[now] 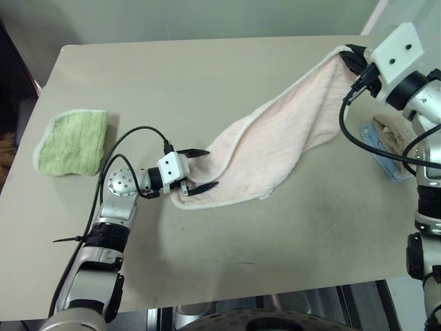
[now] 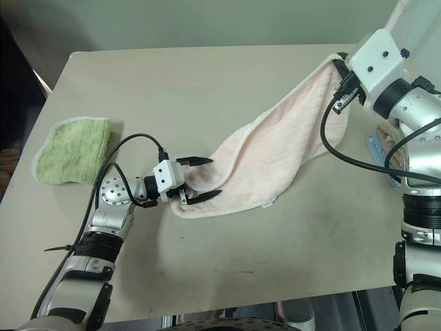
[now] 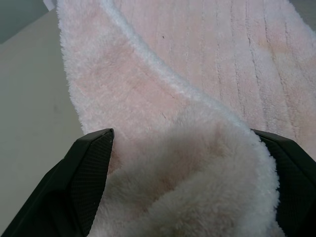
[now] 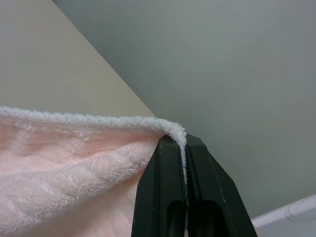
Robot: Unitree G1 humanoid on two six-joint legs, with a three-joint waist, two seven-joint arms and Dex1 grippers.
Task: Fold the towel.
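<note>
The right gripper (image 4: 185,148) pinches the towel (image 1: 275,138) corner high, the rest trailing onto the table (image 1: 207,69). The left gripper (image 1: 203,169), spread around the low end, may close on both layers.

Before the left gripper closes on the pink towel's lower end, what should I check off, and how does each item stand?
1. Right gripper pinching a white-edged corner of the pale pink terry towel, held raised: ok.
2. Left gripper open, its fingers on either side of the towel's bunched lower end: ok.
3. Towel material between those fingers: ok.
4. Which corner or edge the left gripper straddles: cannot tell; the end is folded over.
5. Green terry cloth lies apart from the towel: ok.
6. Beige cloth with blue trim clear of the towel: ok.
</note>
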